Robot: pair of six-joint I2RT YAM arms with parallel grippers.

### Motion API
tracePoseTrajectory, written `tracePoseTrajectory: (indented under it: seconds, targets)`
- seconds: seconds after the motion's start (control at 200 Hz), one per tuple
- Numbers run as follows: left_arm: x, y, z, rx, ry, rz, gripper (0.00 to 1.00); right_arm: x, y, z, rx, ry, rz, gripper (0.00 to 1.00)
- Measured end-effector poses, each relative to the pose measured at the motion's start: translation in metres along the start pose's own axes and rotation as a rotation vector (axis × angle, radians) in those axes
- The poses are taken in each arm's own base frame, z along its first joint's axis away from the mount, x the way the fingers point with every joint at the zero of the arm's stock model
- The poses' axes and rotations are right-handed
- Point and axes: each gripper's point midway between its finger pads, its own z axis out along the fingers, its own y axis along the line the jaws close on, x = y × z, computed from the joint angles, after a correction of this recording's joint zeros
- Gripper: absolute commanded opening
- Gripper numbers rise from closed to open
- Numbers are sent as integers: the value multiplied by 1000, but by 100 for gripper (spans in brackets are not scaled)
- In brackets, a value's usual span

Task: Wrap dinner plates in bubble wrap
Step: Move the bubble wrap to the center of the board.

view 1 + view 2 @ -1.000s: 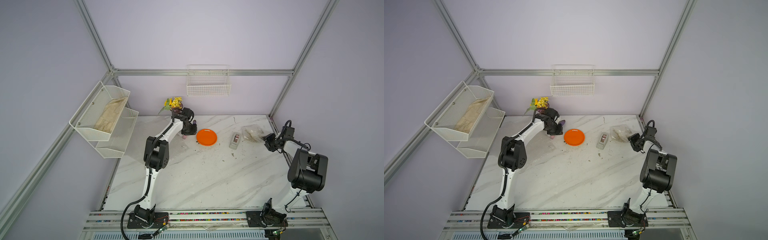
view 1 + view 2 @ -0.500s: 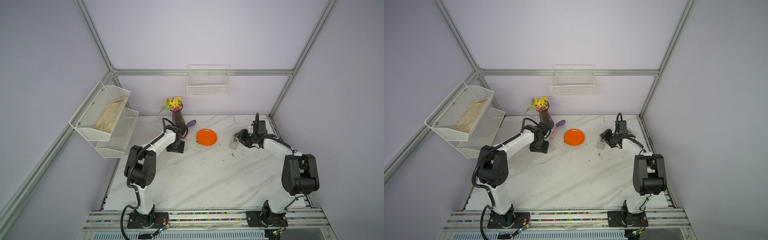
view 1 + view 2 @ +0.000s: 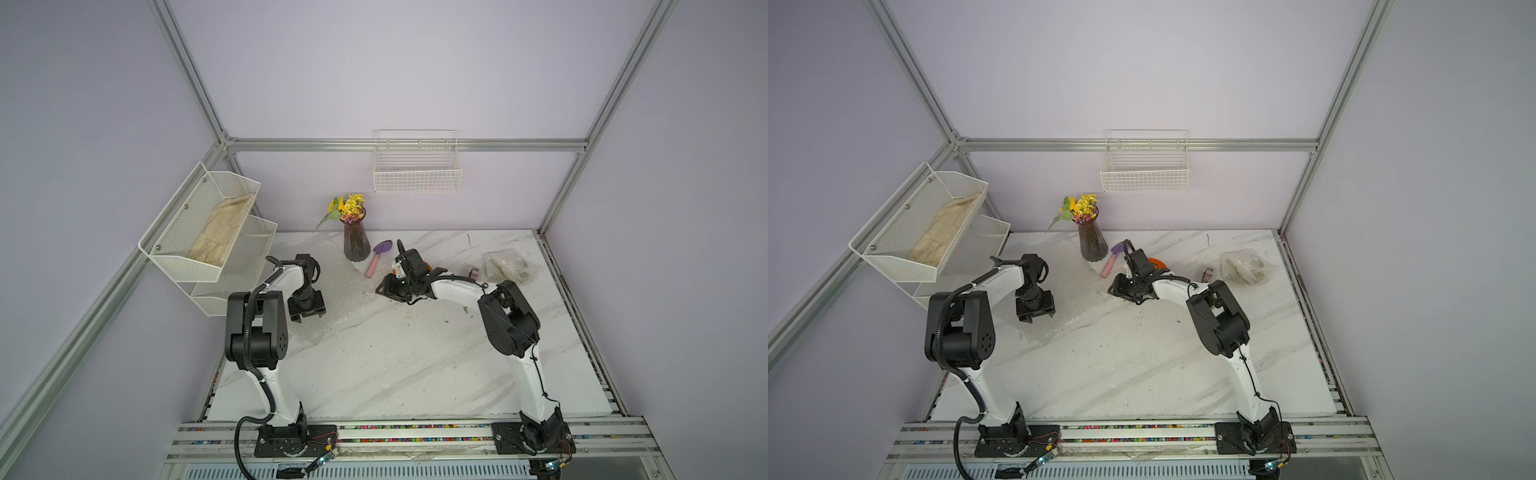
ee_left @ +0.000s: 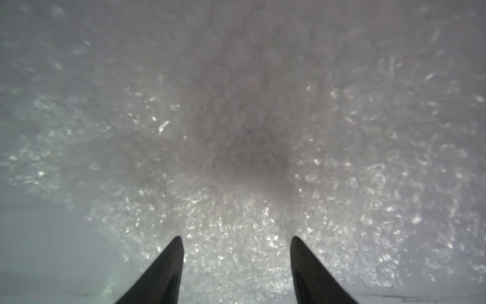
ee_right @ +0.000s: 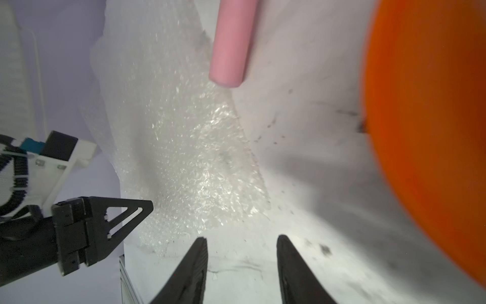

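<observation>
Left pincer (image 3: 308,317) spread above bubble wrap (image 3: 345,286); right pincer (image 5: 242,237) spread (empty) at its edge.

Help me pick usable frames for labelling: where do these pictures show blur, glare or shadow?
Left wrist view: the bubble wrap fills the frame, soft, with glare and a dark shadow in the middle. Right wrist view: the orange plate is smeared by blur, the pink handle soft. Both top views: evenly lit, sharp, but the bubble wrap barely shows against the white table.
</observation>
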Motion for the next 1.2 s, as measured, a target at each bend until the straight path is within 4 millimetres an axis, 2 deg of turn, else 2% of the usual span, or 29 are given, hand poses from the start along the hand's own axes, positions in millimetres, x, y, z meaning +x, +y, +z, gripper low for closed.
tracePoseTrajectory:
  seconds: [0.075, 0.165, 0.285, 0.47, 0.585, 0.66, 0.735, 0.825, 0.9, 1.03, 1.105, 1.2]
  targets:
    - [4, -6, 5, 31, 24, 0, 61, 5, 7, 26, -17, 24, -18, 46]
    - [8, -12, 10, 55, 40, 6, 61, -3, 22, 39, -38, 12, -40, 44]
    - [9, -16, 11, 79, 48, 5, 59, -11, 26, 54, -52, 4, -47, 27]
    - [11, -16, 10, 92, 38, 6, 57, -9, 23, 63, -39, 7, -23, 0]
    - [16, -17, 7, 108, 36, 5, 57, -4, 21, 57, -9, 10, -20, 0]
    - [17, -17, -3, 117, 16, 4, 58, 2, 19, 48, 17, 22, -20, 0]
    - [13, -16, -23, 129, -42, 2, 61, 10, 19, 33, 36, 38, -24, 0]
    - [10, -12, -52, 139, -126, -7, 63, 21, 24, 4, 46, 56, -37, 0]
    - [10, -6, -66, 139, -160, -15, 64, 32, 27, -23, 48, 74, -52, 0]
    - [12, 4, -61, 117, -131, -39, 65, 55, 14, -66, 78, 117, -77, 0]
    - [13, 8, -55, 105, -107, -47, 65, 67, -9, -88, 122, 148, -72, 0]
    - [14, 10, -49, 95, -87, -50, 65, 73, -41, -110, 191, 178, -54, 0]
